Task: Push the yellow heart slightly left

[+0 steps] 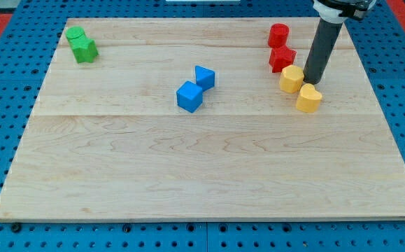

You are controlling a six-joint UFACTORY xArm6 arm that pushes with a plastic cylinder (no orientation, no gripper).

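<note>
The yellow heart (308,99) lies on the wooden board (202,168) at the view's right. A yellow pentagon-like block (292,78) sits just up and left of it, nearly touching. My tip (312,83) is at the heart's top edge, immediately right of the yellow pentagon. The dark rod rises from it toward the view's top right.
A red star-like block (282,59) and a red cylinder (278,34) stand above the yellow blocks. A blue cube (189,96) and blue triangle (204,76) sit mid-board. A green cylinder (75,35) and green star (85,50) are at the top left. The board's right edge is near the heart.
</note>
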